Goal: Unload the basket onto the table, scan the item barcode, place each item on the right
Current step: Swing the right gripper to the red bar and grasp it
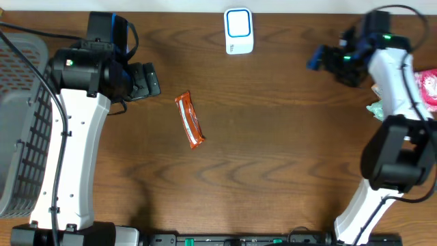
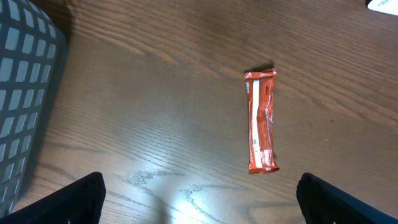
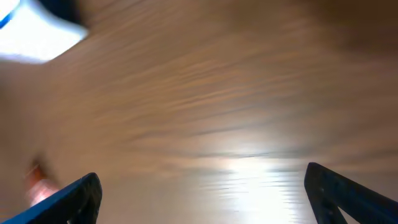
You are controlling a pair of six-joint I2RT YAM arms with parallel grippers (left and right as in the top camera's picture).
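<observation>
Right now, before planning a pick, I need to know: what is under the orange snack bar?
The snack bar lies flat on the wooden table; nothing else shows beneath its edges. Its underside is covered, so whatever is printed there is hidden.

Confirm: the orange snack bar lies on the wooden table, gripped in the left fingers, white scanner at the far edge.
Not gripped. The left wrist view shows the orange snack bar lying free on the wooden table, the left fingers open and clear of it. The white scanner is at the far edge.

Open tabletop [image 1: 273,157] surrounds the snack bar [image 1: 190,120]; basket [image 1: 20,123] stands far left.
</observation>
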